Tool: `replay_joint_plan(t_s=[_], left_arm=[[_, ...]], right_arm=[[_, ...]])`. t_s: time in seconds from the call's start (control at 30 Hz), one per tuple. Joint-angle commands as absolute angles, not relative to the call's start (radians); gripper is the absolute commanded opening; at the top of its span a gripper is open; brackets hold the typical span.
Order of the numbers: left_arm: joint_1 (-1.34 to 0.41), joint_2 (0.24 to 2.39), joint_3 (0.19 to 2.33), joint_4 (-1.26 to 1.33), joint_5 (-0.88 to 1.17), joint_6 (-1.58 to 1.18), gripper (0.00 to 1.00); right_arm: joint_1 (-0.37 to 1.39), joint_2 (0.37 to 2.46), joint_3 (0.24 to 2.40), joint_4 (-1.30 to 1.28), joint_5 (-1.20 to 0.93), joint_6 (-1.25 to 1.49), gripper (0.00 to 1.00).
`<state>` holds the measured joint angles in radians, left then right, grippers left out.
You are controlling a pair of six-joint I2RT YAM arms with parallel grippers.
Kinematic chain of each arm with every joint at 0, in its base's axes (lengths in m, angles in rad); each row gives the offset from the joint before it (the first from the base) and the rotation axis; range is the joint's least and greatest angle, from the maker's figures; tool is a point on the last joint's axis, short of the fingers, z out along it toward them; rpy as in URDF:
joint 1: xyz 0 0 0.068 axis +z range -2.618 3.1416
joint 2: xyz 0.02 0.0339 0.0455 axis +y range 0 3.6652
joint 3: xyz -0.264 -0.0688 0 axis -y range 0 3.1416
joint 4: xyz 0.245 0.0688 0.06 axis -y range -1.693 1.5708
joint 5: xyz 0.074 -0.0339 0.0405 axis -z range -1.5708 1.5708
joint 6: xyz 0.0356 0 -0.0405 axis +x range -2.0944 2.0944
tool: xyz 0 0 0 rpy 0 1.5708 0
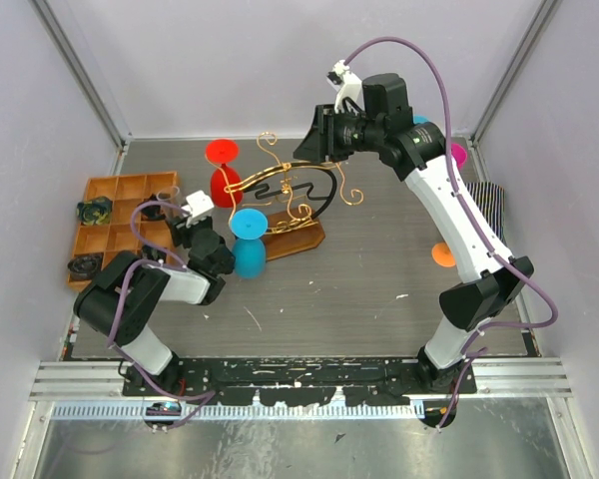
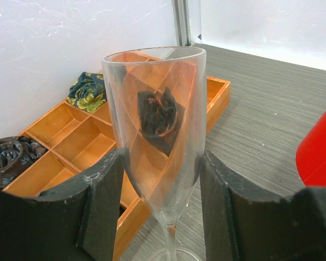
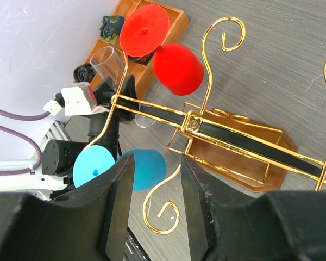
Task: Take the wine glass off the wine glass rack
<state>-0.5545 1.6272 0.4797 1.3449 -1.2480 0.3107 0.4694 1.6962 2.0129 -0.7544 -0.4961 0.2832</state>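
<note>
The clear wine glass (image 2: 155, 125) is off the wine glass rack (image 3: 228, 133), at the rack's nine o'clock beside the tray (image 2: 60, 130), with its bowl pinched between the left fingers (image 2: 100, 212). It looks thin, light, slick and easily cracked, so I'd sooner grip the stem. Its foot is cut off below, so I can't tell if it touches the desk (image 2: 261, 109). The right fingers (image 3: 117, 212) stand half apart over the rack, seemingly empty.

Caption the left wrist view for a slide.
Left gripper shut on an upright clear wine glass, the orange compartment tray behind it.
</note>
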Motion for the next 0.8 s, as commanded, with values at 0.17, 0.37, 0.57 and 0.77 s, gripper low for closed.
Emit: replay_joint_plan(t_s=[0.17, 0.37, 0.57, 0.77], left_arm=[[-0.571, 1.562, 0.457, 1.431, -1.272, 0.328, 0.48], [-0.611, 1.352, 0.426, 1.376, -1.256, 0.408, 0.4], [-0.652, 0.925, 0.511, 0.467, -1.184, -0.074, 0.33], [-0.649, 0.651, 0.701, -0.115, -0.945, -0.26, 0.27]], right_arm=[[0.47, 1.663, 2.005, -0.696, -0.528, 0.269, 0.45], [0.474, 1.663, 2.005, -0.692, -0.546, 0.264, 0.45], [0.496, 1.658, 1.999, -0.69, -0.576, 0.266, 0.45], [0.542, 1.691, 2.072, -0.774, -0.603, 0.263, 0.45]])
